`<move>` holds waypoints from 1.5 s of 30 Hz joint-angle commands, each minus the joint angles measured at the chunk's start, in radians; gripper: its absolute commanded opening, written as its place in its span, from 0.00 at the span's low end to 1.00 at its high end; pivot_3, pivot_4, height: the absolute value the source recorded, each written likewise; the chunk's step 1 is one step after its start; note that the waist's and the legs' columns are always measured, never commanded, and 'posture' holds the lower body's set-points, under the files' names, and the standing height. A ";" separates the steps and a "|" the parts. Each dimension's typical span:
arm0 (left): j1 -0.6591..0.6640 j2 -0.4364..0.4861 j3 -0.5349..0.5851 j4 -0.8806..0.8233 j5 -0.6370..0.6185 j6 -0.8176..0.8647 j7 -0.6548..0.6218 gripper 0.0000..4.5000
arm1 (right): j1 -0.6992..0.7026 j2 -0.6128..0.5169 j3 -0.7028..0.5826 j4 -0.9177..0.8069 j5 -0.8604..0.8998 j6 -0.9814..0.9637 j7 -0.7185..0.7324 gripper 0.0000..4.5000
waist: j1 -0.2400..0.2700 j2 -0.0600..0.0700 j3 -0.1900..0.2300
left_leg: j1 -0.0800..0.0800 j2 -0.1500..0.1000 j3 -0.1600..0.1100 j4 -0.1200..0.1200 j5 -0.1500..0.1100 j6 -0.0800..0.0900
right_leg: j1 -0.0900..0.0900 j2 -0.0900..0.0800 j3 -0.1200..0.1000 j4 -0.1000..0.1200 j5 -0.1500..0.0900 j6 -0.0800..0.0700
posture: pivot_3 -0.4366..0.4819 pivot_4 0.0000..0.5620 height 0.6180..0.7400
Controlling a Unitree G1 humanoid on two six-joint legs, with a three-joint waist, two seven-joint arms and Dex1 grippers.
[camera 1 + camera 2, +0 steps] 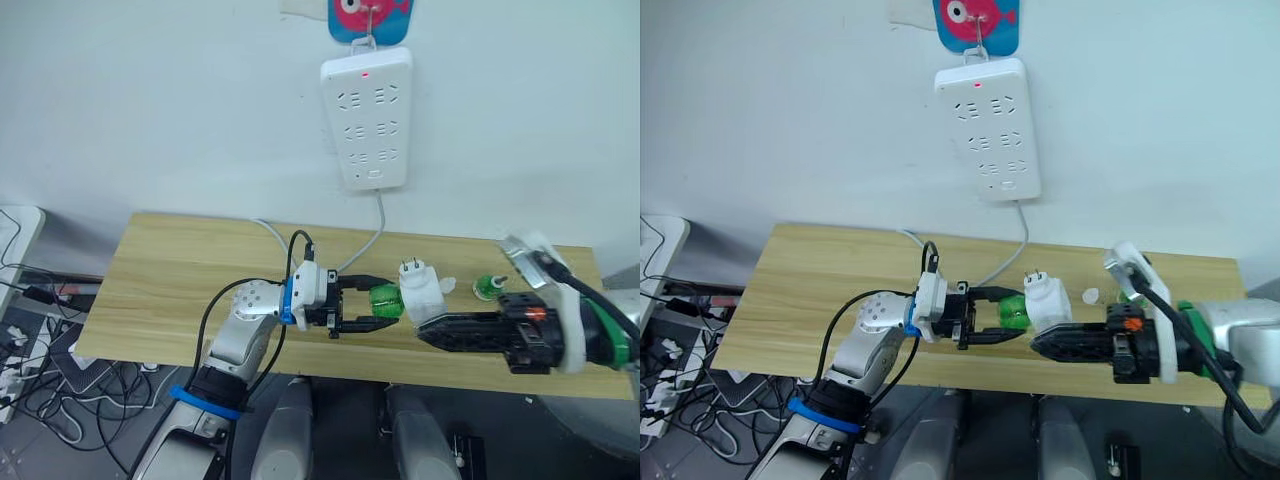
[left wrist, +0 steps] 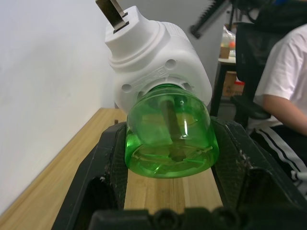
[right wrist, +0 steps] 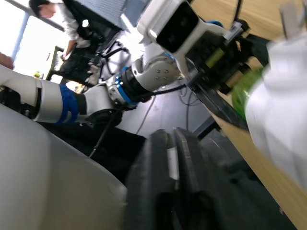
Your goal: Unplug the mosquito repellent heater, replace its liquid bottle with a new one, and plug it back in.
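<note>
A: Near the frame's lower centre, our left gripper pinched the green bottle under the heater.

B: Our right gripper, fingers pressed together, sat just below. The strip hung top centre.

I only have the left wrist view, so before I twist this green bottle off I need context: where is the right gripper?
Observer: The right gripper lies alongside the white heater, on the robot's side of it, fingers together and not around it. The left gripper alone clamps the heater's bottle.
Operator: Is a spare bottle around?
Observer: A small green bottle stands on the table, to the heater's right.
Operator: And the socket?
Observer: The power strip hangs on the wall above the table, red light on, nothing plugged in.
</note>
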 commanded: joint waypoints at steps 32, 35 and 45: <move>0.020 0.010 0.005 -0.147 -0.101 0.067 -0.111 0.50 | -0.141 0.103 0.036 0.123 -0.272 0.116 0.217 0.99 | -0.002 0.000 0.000 | 0.002 -0.001 0.005 0.001 0.000 0.000 | 0.000 0.001 0.000 0.001 0.000 0.000 | 0.64 0.56 1.00; 0.014 0.005 0.008 -0.139 -0.097 0.067 -0.115 0.50 | -0.158 0.106 0.057 0.119 -0.253 0.124 0.216 0.99 | -0.002 0.000 0.000 | 0.002 -0.001 0.005 0.001 0.000 0.000 | 0.000 0.001 0.000 0.001 0.000 0.000 | 0.64 0.56 1.00; 0.011 -0.003 0.008 -0.136 -0.091 0.068 -0.115 0.50 | -0.208 0.142 0.108 0.124 -0.280 0.118 0.197 0.87 | -0.002 0.000 0.000 | 0.002 -0.001 0.004 0.001 0.000 0.000 | 0.000 0.001 0.000 0.001 0.000 0.000 | 0.64 0.56 1.00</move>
